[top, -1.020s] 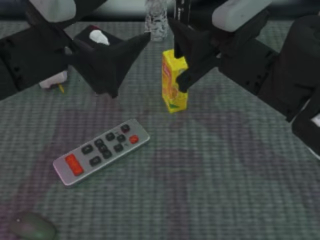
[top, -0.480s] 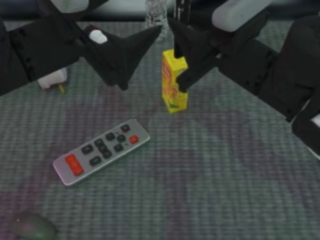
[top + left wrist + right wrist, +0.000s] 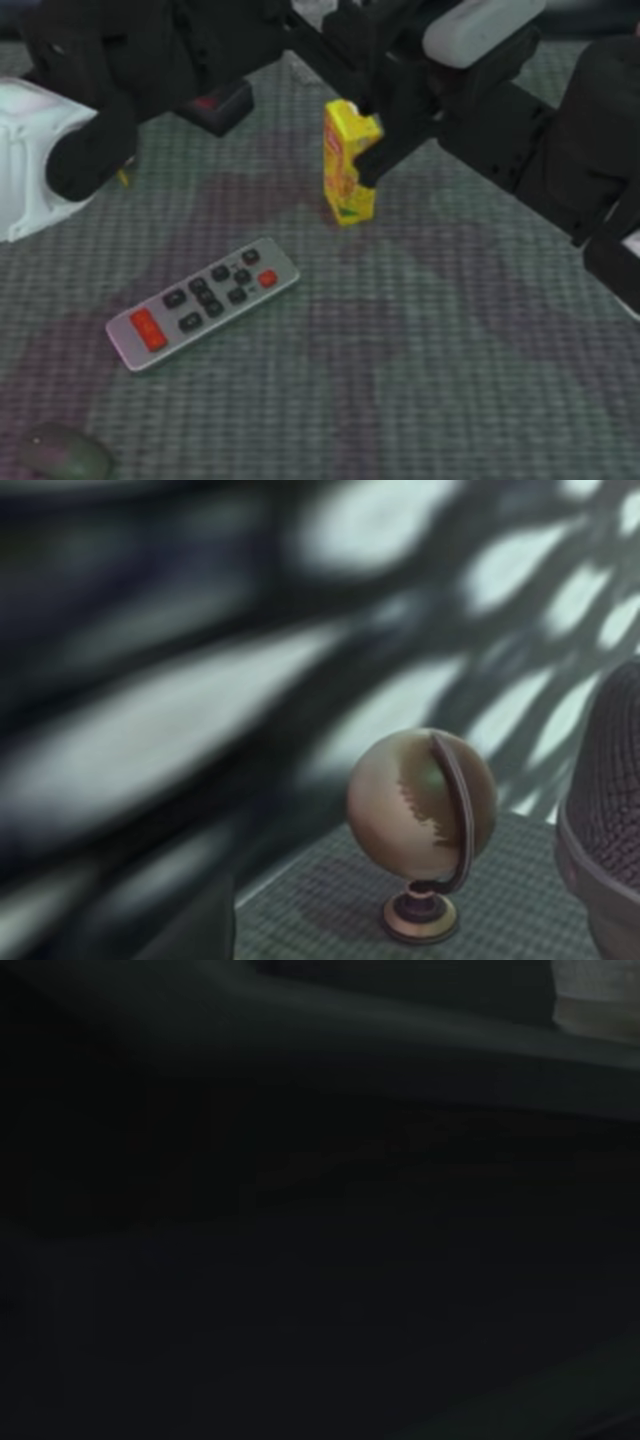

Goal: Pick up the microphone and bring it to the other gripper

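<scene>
Left gripper (image 3: pixel 300 35) hovering at far centre, facing right gripper (image 3: pixel 372 120) above yellow carton (image 3: pixel 348 165), likely for handover; cannot tell either one's grip | microphone (image 3: pixel 605 830): arms hiding it from top view, left wrist view showing mesh head close, near globe (image 3: pixel 420 805) | right wrist view dark

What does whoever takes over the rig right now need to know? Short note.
Right gripper: raised at the table's far side, over the yellow carton. Its wrist view is dark.
Left gripper: right beside it, on its left.
Microphone: hidden in the top view; the grey mesh dome close in the left wrist view is probably its head.
Done: the grippers have met.
Left: confirm who holds the microphone and finish the transfer.
</scene>
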